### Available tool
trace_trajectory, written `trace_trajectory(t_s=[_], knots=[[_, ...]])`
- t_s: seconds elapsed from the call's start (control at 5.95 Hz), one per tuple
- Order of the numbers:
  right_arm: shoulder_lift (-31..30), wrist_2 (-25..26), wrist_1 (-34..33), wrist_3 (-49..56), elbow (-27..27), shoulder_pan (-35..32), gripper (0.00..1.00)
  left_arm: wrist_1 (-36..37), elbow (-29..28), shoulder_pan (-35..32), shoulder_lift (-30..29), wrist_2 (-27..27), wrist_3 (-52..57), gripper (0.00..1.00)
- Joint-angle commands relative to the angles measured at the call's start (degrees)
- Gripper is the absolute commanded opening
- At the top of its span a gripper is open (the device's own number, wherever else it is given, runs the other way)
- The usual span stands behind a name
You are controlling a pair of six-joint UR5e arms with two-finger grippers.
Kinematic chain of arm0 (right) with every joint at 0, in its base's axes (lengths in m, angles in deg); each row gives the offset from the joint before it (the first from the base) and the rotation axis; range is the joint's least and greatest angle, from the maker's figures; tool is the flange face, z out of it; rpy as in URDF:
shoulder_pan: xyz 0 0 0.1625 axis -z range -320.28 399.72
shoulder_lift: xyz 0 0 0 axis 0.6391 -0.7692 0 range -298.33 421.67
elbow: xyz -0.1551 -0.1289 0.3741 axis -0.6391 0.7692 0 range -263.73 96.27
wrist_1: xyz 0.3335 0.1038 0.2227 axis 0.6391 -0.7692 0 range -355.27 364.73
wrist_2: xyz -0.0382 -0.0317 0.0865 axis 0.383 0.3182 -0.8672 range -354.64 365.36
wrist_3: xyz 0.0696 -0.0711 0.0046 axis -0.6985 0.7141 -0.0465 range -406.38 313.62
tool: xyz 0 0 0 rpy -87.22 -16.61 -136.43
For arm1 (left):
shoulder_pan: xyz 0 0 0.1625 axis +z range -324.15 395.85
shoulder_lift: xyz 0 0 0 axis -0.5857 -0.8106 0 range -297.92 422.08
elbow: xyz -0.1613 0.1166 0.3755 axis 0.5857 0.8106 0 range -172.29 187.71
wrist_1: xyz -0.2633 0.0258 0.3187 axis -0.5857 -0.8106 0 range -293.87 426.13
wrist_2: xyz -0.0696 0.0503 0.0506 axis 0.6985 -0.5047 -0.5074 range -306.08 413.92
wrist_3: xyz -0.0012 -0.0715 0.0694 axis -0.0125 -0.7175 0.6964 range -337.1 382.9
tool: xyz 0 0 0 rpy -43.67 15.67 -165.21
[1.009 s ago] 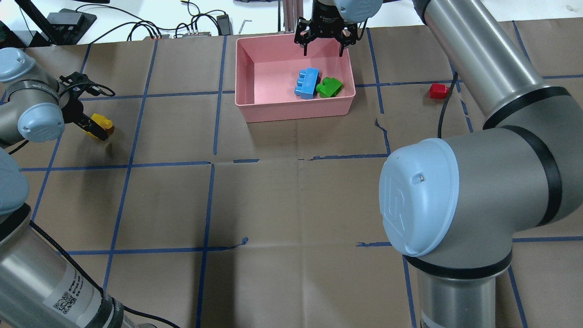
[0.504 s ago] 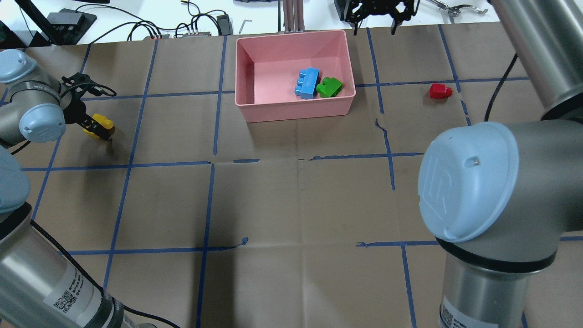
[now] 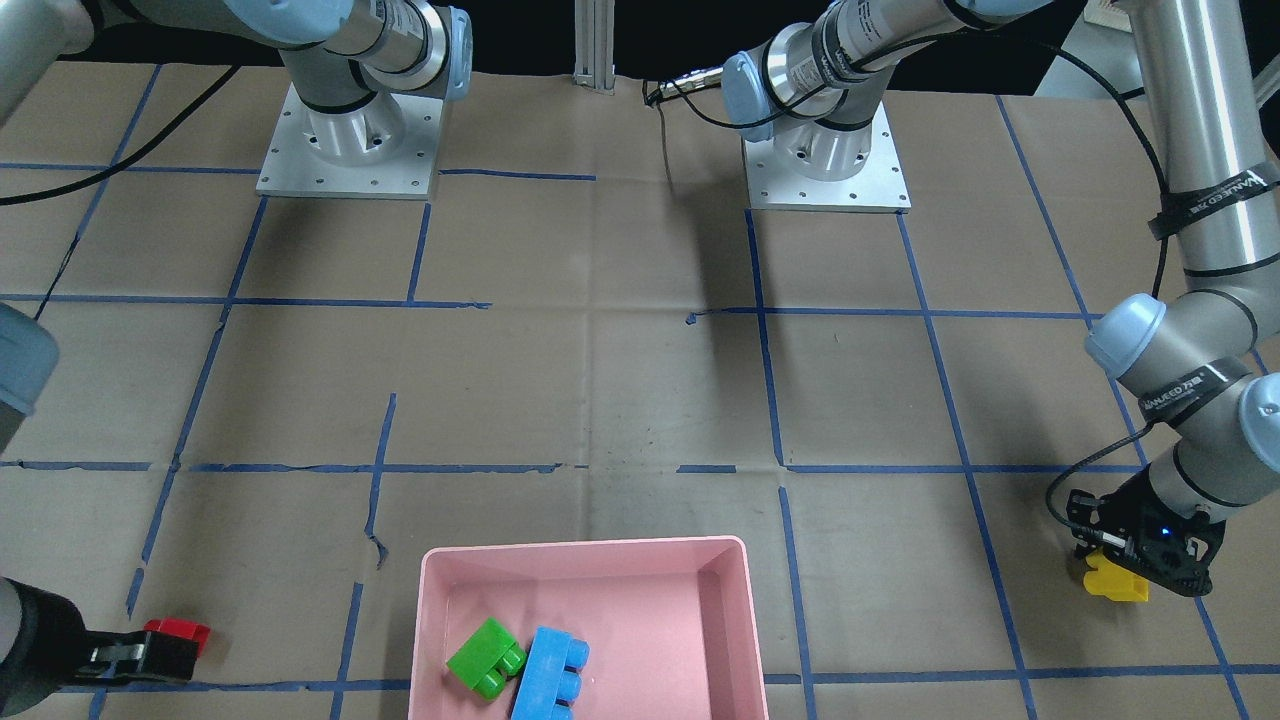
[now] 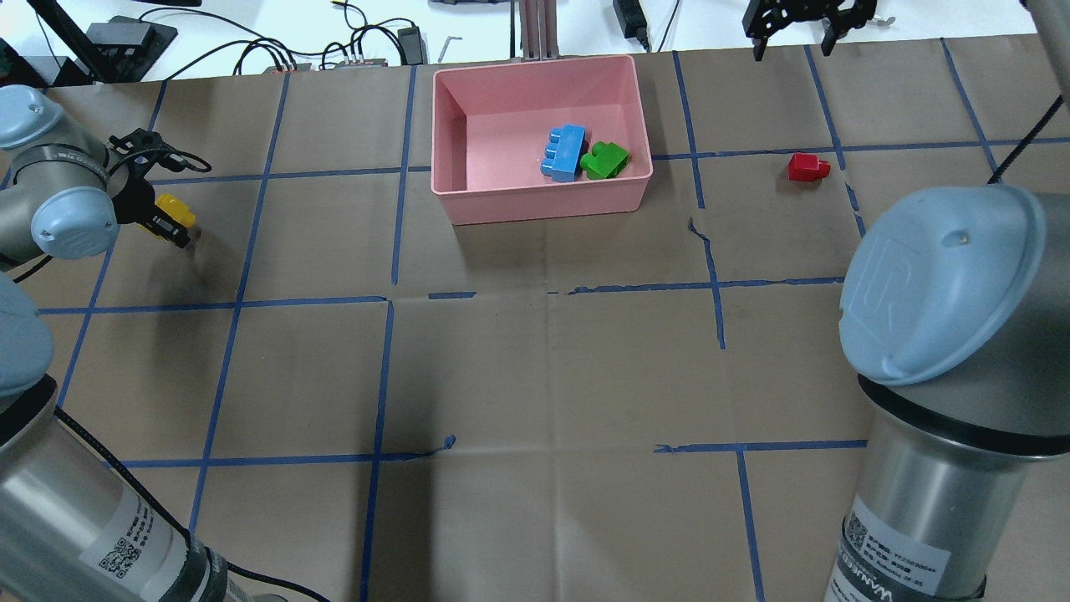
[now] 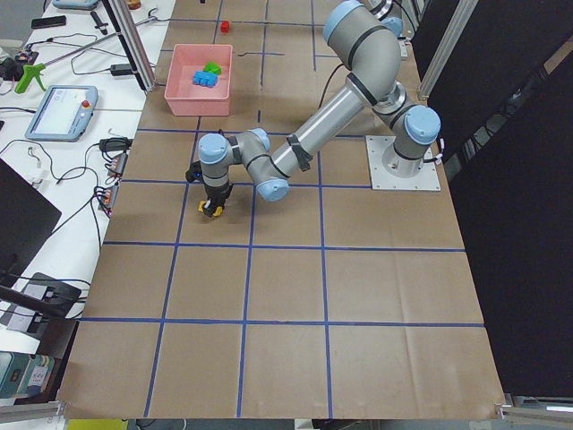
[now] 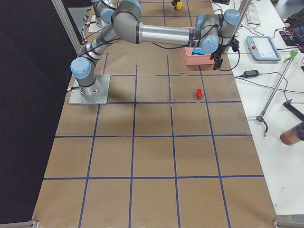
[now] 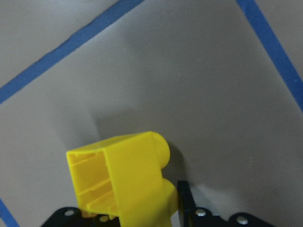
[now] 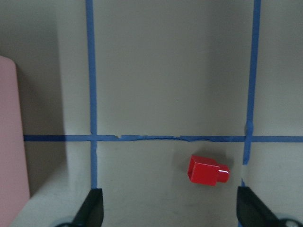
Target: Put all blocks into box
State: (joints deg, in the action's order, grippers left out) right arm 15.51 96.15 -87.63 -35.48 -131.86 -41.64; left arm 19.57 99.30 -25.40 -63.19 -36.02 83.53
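The left hand (image 4: 170,224) is pinched shut on the yellow brick (image 4: 175,209), out on the robot's left part of the tabletop (image 4: 543,376) and well apart from the pink box (image 4: 543,201). In the left wrist view the brick sits tilted between the fingers with its hollow underside turned toward the camera and a shadow on the paper beside it; whether it is quite clear of the tabletop I cannot tell. Inside the box lie two bricks, the light blue brick (image 4: 565,153) and the green brick (image 4: 605,160), touching each other in the half of the box on the robot's right, clear of its robot-side wall. The red brick (image 4: 807,167) lies on the tabletop on the robot's right of the box, well apart from it and just beside a crossing of the blue tape lines (image 4: 318,300), its stud pointing sideways. The right hand (image 4: 792,50) hangs at the far edge of the tabletop with its fingers spread wide and nothing between them — the right wrist view looks down past both fingertips at the red brick, which shows nearer that view's right-side fingertip than the other.
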Motion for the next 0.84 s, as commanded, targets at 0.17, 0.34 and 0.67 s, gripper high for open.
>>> trace_trajectory(t_s=[0.17,0.34,0.67], knots=[[0.02,-0.09,-1.85,21.62,-7.05,3.92,0.99,-1.93,0.09,-2.89,4.75,7.34,-11.59,0.0],[0.02,-0.09,-2.03,31.28,-8.81,4.54,0.99,-2.73,0.09,-8.05,7.03,7.93,-23.59,0.01],[0.46,-0.09,-14.18,49.06,-14.77,4.54,0.99,-3.09,-2.09,-21.66,8.99,8.11,-55.01,0.02]])
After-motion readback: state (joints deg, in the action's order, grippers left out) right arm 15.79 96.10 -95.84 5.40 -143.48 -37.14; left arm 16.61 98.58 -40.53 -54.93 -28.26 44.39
